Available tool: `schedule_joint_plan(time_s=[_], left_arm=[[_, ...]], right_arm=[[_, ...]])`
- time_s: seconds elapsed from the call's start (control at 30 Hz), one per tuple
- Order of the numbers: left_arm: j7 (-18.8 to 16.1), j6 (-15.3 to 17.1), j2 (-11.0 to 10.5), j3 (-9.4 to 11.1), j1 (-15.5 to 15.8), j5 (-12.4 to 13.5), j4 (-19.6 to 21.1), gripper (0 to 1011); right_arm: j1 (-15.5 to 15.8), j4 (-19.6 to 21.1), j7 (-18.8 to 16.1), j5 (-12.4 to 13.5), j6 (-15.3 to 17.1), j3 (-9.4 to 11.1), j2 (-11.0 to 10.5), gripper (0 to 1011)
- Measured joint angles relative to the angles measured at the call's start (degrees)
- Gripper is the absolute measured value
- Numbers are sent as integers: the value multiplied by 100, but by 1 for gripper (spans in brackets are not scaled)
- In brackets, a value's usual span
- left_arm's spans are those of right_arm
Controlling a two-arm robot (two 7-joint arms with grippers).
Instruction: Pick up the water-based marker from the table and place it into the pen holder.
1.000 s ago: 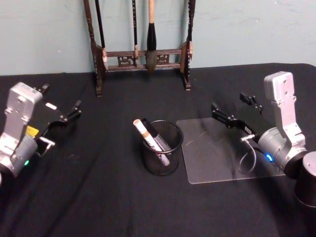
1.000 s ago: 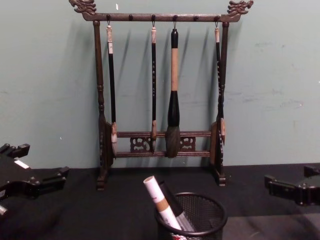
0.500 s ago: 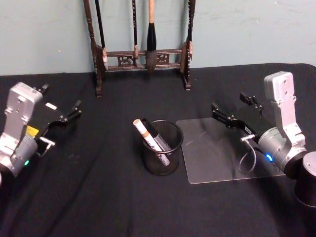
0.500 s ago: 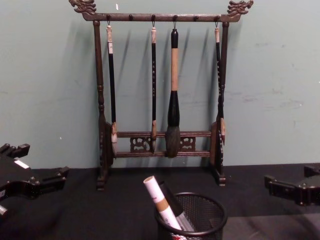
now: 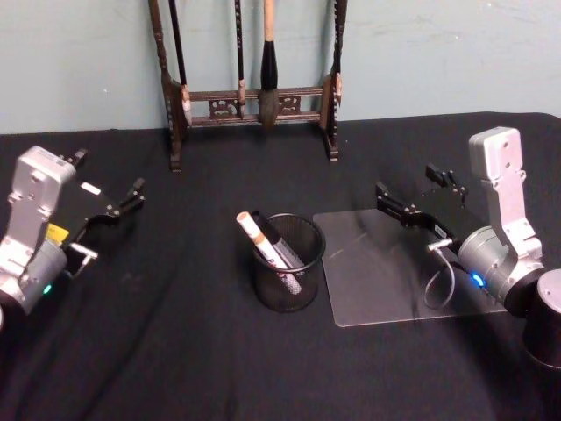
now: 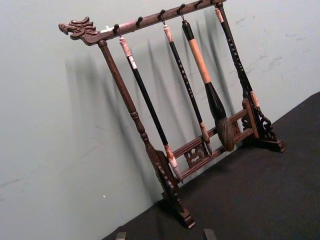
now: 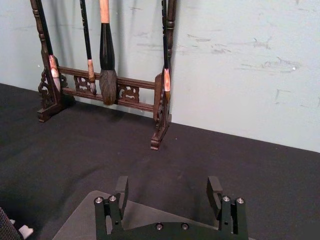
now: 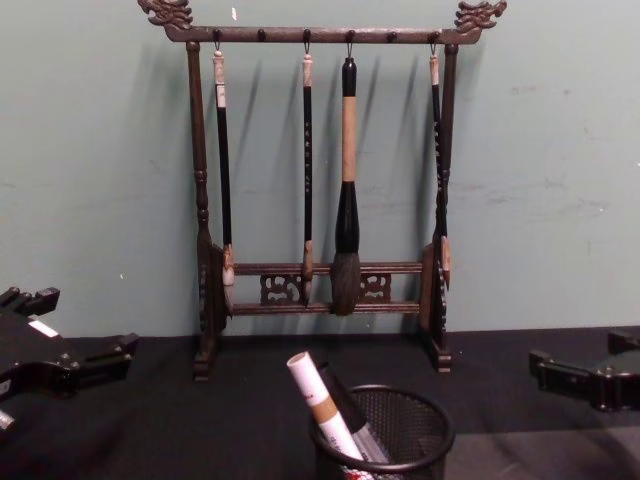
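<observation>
The pen holder (image 5: 296, 282), a round black wire-mesh cup, stands at the middle of the black table; its rim also shows low in the chest view (image 8: 400, 398). A white and brown water-based marker (image 5: 255, 234) (image 8: 315, 398) leans inside it next to a dark pen. My left gripper (image 5: 107, 175) hovers open at the table's left, well apart from the cup. My right gripper (image 5: 408, 182) (image 7: 168, 185) is open and holds nothing, above the far edge of a clear sheet to the cup's right.
A tall dark wooden brush rack (image 5: 250, 96) (image 8: 320, 200) with several hanging brushes stands at the back against the green wall. A clear plastic sheet (image 5: 394, 272) lies flat to the right of the cup. Black cloth covers the table.
</observation>
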State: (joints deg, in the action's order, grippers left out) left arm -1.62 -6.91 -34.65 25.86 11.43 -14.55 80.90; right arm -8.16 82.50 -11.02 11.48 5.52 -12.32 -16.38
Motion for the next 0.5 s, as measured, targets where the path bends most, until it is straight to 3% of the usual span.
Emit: schedule_joint_plan(time_s=[0.5], left_arm=[[0,0,0,0,0,0,0,1001]], right_arm=[[0,0,0,0,0,0,0,1002]])
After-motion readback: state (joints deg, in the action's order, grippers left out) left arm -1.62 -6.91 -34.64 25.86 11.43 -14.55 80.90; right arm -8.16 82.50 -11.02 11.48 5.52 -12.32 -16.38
